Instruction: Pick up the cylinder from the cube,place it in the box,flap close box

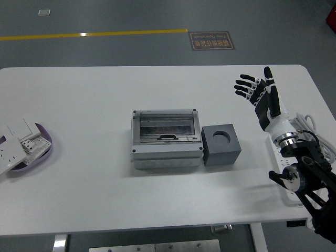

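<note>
Cube [221, 145] at frame centre-right, socket empty — no cylinder visible; box [166, 137] just left of it, flap down; right robot hand [261, 94], upper right, fingers splayed wide, holding nothing; task looks finished.

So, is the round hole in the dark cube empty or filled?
Empty: the cube's round hole shows only a dark recess, and no cylinder stands in it.

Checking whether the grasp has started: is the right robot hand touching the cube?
Apart. The head view shows the right robot hand with fingers spread, well to the right of and beyond the cube, with bare table between them.
</note>
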